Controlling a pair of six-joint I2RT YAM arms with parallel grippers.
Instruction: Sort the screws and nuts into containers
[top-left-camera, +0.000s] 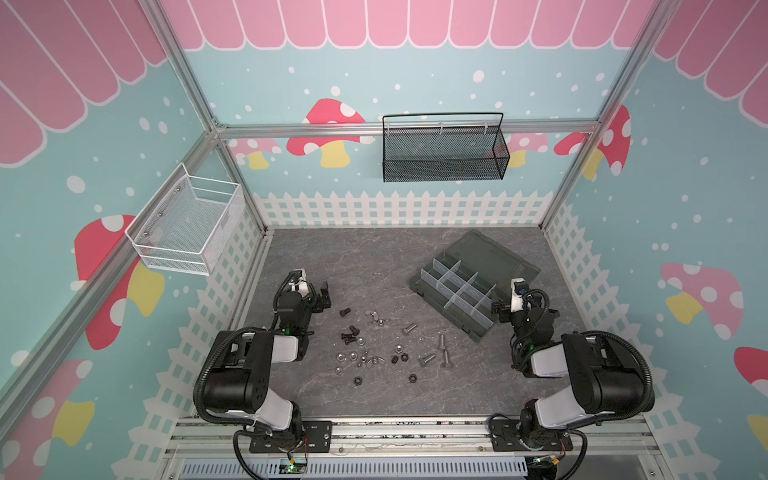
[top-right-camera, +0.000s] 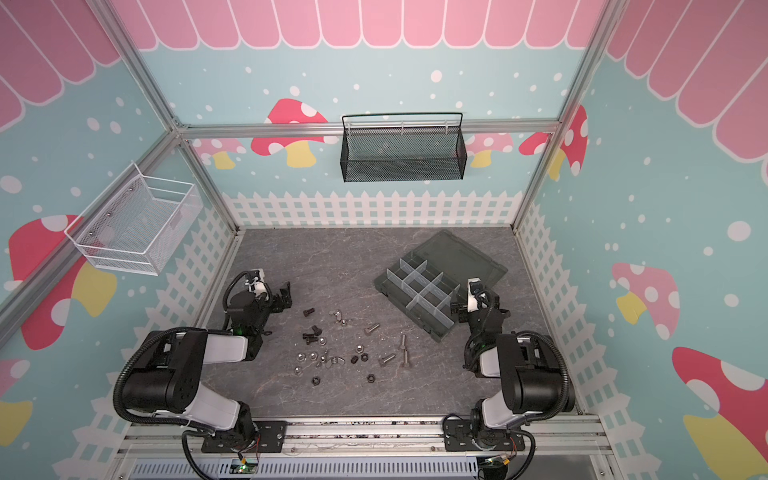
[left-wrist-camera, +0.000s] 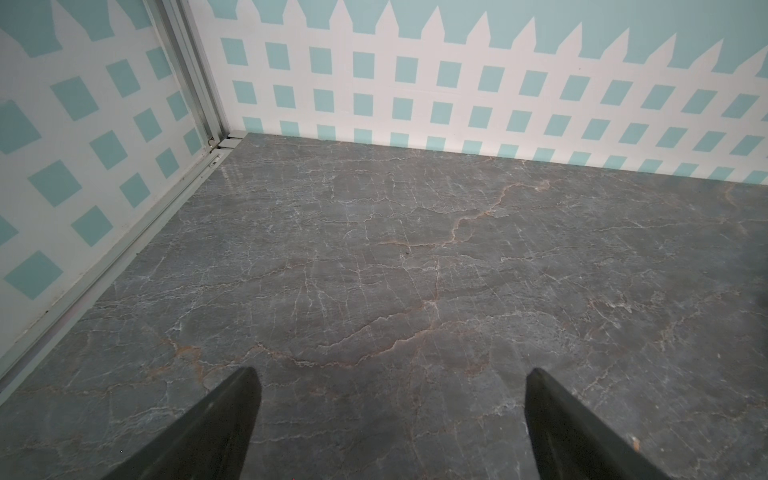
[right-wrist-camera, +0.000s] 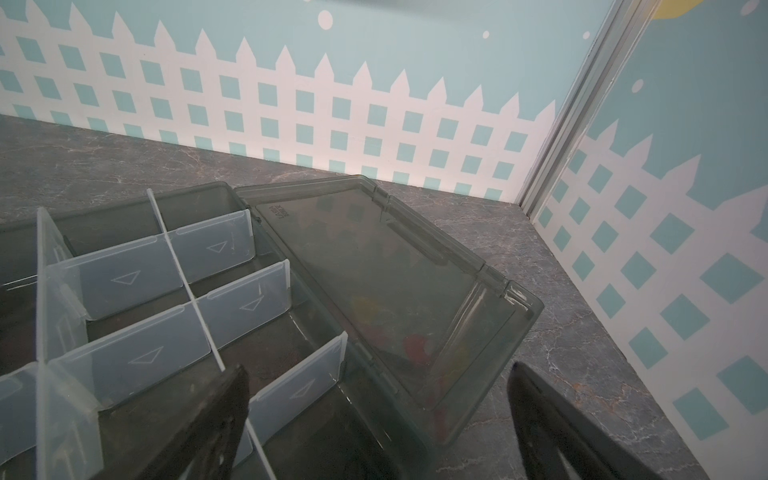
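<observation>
Both of your tools are released and hold nothing. Your left gripper hangs low over the left side of the grey marbled table, and its wrist view shows the jaws spread wide with only tabletop between them. Your right gripper is just as wide apart, at the near right corner of the organizer box. In its wrist view one fingertip is over the containers, the other over the table past the lid.

The lid lies open and flat behind the box, and translucent dividers split the containers.

The screws and nuts lie loose on the table between the two arms, well apart from the box. The black screws cluster nearer your left arm, the silver ones nearer your right. A few pieces look like wing nuts, though at this size I can't be sure.
</observation>
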